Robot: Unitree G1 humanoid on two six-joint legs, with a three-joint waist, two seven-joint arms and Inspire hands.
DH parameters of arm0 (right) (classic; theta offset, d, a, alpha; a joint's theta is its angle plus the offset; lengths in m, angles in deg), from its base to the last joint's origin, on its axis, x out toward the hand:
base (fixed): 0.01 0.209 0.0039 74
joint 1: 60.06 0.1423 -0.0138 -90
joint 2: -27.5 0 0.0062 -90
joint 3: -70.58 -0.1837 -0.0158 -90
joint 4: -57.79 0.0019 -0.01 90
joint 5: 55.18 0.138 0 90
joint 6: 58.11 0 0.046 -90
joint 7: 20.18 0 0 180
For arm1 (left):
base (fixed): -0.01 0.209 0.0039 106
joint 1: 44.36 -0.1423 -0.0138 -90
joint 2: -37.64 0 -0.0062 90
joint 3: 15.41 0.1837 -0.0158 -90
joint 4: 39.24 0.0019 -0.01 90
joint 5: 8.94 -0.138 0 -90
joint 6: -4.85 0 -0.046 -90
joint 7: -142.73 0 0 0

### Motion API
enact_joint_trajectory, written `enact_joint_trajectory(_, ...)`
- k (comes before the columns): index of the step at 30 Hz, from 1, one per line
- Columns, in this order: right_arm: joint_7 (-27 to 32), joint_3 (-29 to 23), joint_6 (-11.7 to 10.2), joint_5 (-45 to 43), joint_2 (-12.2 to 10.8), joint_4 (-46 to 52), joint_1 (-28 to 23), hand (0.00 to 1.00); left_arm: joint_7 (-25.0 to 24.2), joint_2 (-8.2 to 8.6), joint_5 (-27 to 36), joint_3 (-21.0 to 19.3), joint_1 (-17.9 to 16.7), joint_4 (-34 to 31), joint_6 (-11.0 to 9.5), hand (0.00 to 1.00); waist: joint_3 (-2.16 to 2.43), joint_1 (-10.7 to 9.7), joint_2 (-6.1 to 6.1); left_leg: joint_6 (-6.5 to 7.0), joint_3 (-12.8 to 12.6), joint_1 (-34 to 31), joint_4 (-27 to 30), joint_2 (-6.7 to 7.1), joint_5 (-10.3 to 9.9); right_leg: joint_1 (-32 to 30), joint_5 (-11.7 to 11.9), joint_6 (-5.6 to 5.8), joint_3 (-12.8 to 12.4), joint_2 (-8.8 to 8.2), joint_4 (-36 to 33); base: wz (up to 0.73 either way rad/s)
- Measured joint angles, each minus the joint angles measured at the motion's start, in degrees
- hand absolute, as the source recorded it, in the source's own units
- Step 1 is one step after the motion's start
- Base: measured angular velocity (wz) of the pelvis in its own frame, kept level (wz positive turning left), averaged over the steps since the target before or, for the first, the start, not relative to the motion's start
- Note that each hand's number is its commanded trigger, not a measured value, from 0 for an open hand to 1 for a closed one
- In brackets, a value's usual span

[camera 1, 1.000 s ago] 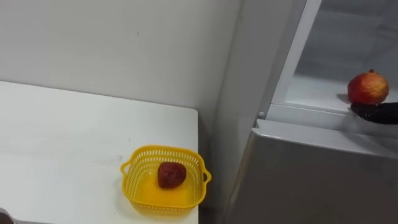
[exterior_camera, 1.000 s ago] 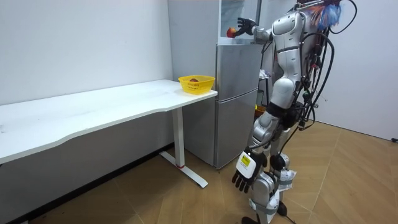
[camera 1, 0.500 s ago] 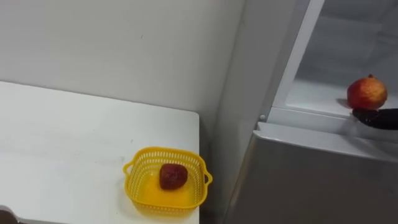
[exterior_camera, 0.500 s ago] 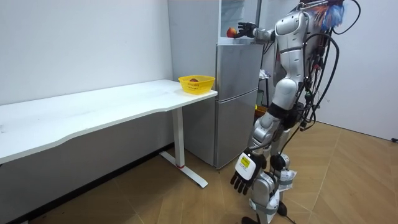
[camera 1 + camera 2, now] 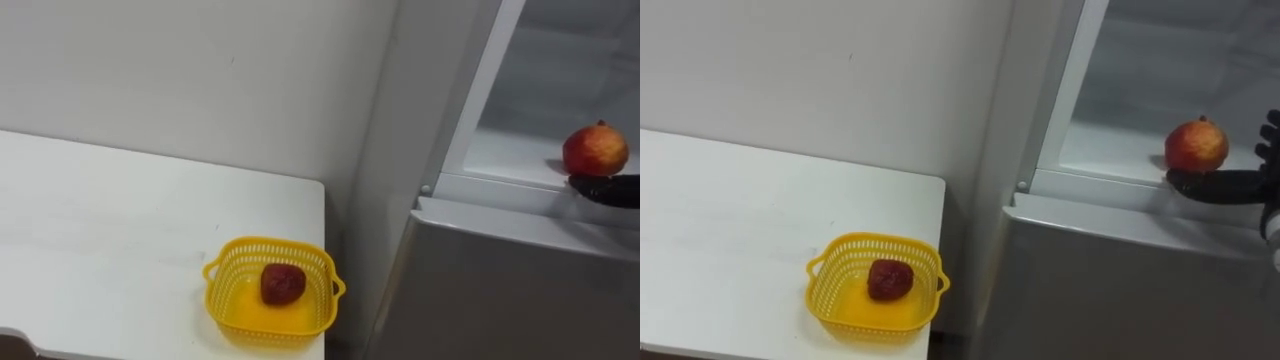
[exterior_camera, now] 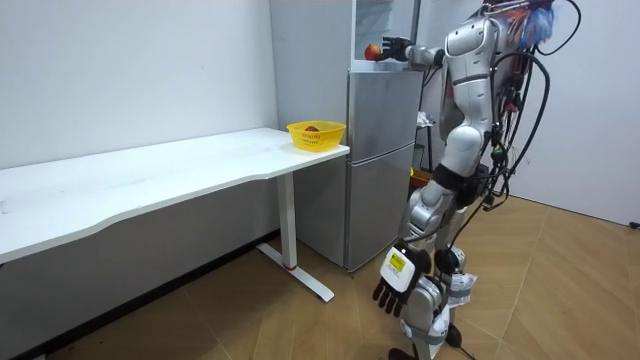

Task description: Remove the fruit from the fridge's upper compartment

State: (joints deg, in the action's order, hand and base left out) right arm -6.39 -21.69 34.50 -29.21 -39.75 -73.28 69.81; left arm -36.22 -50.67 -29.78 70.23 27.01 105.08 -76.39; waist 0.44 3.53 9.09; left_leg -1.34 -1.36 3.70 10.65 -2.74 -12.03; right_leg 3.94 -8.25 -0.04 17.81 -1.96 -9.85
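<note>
A red pomegranate [image 5: 595, 150] sits at the front edge of the upper fridge's white shelf [image 5: 505, 155], whose door is open. My right hand [image 5: 1220, 186] reaches in from the right. Its thumb lies straight just below the fruit, its fingers stand off at the fruit's right, and it is open. In the room view I stand upright facing the fridge [image 6: 380, 160], right arm raised level with the pomegranate [image 6: 372, 50]. My left hand [image 6: 393, 288] hangs relaxed beside my leg.
A yellow basket [image 5: 270, 241] with a dark red fruit [image 5: 282, 284] in it stands on the white table's [image 5: 100, 230] corner, just left of the fridge. The lower fridge door [image 5: 500, 285] is closed beneath the shelf. A white wall runs behind the table.
In the room view my right hand has dropped from a raised, spread pose to level beside the pomegranate. The eye view has shifted slightly; the fruit stays on the shelf.
</note>
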Motion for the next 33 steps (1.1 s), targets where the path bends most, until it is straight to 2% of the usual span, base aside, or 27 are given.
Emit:
enact_joint_trajectory(14,0.55,3.18,0.68,0.72,0.00,0.01,4.66,0.00,-0.43,0.01,-0.02,-0.02,0.06,-0.41,-0.01,0.00,0.00,0.43,-0.07,0.00,-0.11,-0.03,0.03,0.00,0.01,-0.18,0.00,0.00,-0.10,0.00,-0.07,0.00)
enact_joint_trajectory(22,0.42,3.41,0.67,0.73,0.00,-0.14,4.77,0.00,-0.59,0.01,-0.01,0.04,0.12,-0.47,-0.05,0.00,-0.13,1.19,-0.24,0.00,0.16,-0.24,-0.22,0.00,0.00,-0.18,0.00,0.00,0.15,-0.01,-0.04,0.00)
enact_joint_trajectory(33,0.40,3.39,0.56,0.46,0.02,-1.74,4.88,0.00,-0.39,-0.13,-0.02,-0.01,0.11,-0.88,-0.61,0.00,-0.09,1.11,-0.34,-0.02,0.54,-1.12,0.29,0.06,0.03,-0.85,0.01,-0.02,0.26,0.01,0.01,0.00)
